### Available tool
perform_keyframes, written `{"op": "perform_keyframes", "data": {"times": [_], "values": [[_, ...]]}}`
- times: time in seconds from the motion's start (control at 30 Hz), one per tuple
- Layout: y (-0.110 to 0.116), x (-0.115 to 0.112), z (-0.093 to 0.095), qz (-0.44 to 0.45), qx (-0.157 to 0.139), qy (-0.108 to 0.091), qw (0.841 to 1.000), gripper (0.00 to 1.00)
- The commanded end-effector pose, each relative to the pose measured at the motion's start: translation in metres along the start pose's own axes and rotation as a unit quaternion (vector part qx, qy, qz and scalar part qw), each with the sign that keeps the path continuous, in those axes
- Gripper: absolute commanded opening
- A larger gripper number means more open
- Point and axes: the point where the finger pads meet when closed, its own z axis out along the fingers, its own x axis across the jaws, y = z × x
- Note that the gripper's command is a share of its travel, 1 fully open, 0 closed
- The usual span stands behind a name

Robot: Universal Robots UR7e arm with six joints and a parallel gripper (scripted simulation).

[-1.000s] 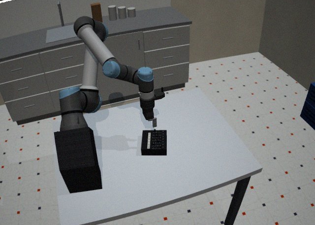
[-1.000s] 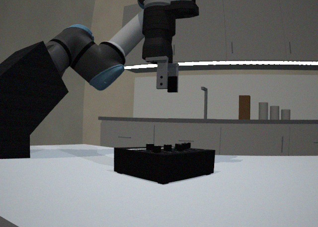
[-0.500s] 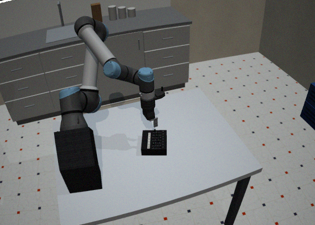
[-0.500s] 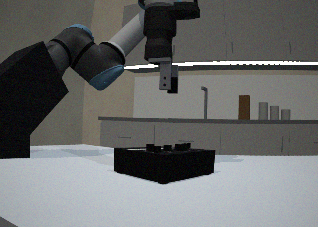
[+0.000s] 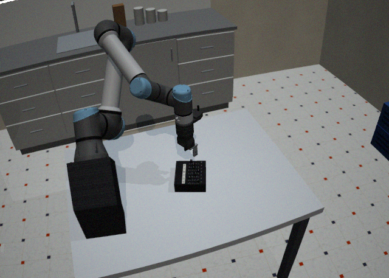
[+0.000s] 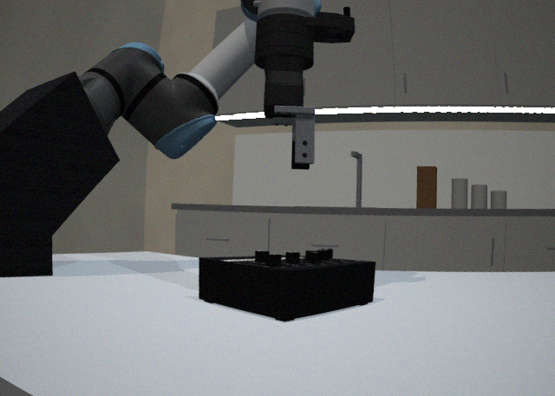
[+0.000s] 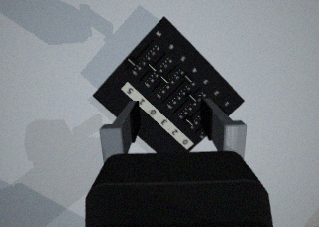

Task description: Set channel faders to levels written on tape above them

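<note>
The black lighting desk (image 5: 189, 187) (image 6: 286, 291) (image 7: 109, 94) stands on its feet on the table, turned diagonally in the wrist view. Its tape (image 5: 183, 173) (image 7: 159, 116) seems to read 5, 1, 0, 3, 2, 0 there, upside down. The master's white cap line (image 7: 131, 62) is near the tape end of its slot. Other cap lines stand at differing places; the cap of the channel farthest from the master is not clear, partly behind the right finger. My gripper (image 5: 193, 154) (image 6: 301, 165) (image 7: 169, 112) is open and empty, pointing down, well above the desk and touching nothing.
The white table (image 5: 245, 187) (image 6: 134, 338) carries the desk and the black arm pedestal (image 5: 97, 199) (image 6: 27, 195) beside it. A grey kitchen counter (image 5: 200, 20) (image 6: 313, 210) with canisters runs behind the table. Arm shadows fall on the table near the desk.
</note>
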Motion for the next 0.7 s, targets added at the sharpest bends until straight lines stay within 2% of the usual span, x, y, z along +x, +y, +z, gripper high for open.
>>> {"op": "perform_keyframes", "data": {"times": [0.0, 0.13, 0.27, 0.4, 0.5, 0.57, 0.67], "values": [[-0.003, 0.000, 0.002, -0.060, 0.003, -0.002, 0.998, 1.00], [-0.005, -0.001, 0.006, -0.140, 0.004, 0.000, 0.990, 1.00], [-0.007, -0.002, 0.010, -0.225, 0.006, 0.002, 0.974, 1.00], [-0.009, -0.003, 0.014, -0.314, 0.007, 0.004, 0.950, 1.00], [-0.009, -0.003, 0.017, -0.381, 0.007, 0.005, 0.925, 1.00], [-0.009, -0.003, 0.017, -0.381, 0.007, 0.005, 0.925, 1.00], [-0.010, -0.003, 0.021, -0.446, 0.008, 0.007, 0.895, 1.00]]}}
